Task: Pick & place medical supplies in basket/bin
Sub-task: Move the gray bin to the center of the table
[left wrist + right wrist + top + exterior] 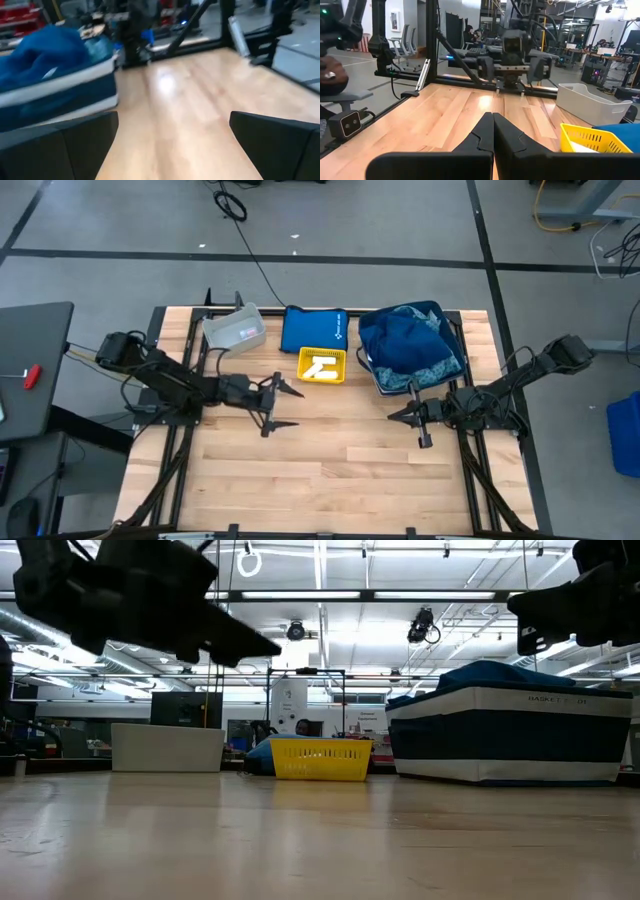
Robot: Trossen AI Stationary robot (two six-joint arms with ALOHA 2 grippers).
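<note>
A small yellow basket (pixel 322 365) at the table's far middle holds white packets (pixel 321 368). To its right stands a large blue basket with a white band (pixel 510 735). A dark-blue cloth (pixel 405 335) is heaped in it, with a patterned light-blue cloth (pixel 432 370) at its near edge. My left gripper (pixel 292 407) hovers open over bare wood just near-left of the yellow basket, with nothing between its fingers (pixel 60 145). My right gripper (pixel 398 416) is shut and empty, near the large basket's near edge.
A grey-white bin (pixel 235 330) stands at the far left, also seen in the right wrist view (pixel 592 102). A flat blue pouch (pixel 313 328) lies behind the yellow basket. The near half of the wooden table (pixel 330 470) is bare. Black frame rails edge the table.
</note>
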